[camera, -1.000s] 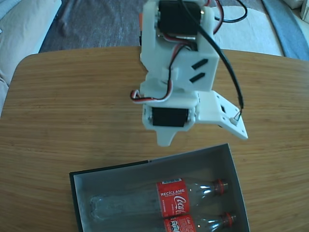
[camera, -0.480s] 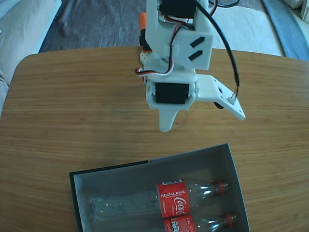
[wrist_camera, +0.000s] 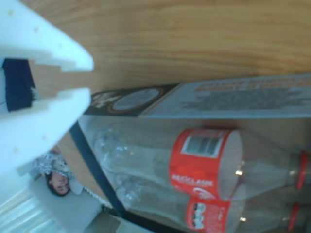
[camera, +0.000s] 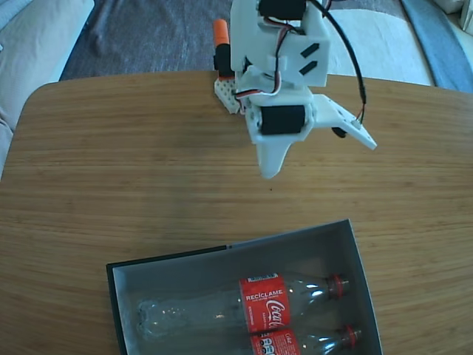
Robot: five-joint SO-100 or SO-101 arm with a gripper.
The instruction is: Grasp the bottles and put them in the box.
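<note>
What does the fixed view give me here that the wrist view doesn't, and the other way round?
Only the fixed view shows the lower part of the arm lifted over the bare table, and the orange part behind it. Only the wrist view shows the printing on the box wall and the gripper fingertips close up, a narrow gap between them, nothing held. Both show two bottles lying side by side inside the box.

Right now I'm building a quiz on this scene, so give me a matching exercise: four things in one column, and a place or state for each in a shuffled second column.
Things:
1. bottles
2. box
3. end effector
4. table

Places or states:
A. raised above the bare wood, holding nothing
B. lying side by side, caps toward the right in the fixed view
C. wooden, carries everything
D. black outside, grey inside, near the bottom edge of the fixed view

Pairs: 1-B, 2-D, 3-A, 4-C
</note>
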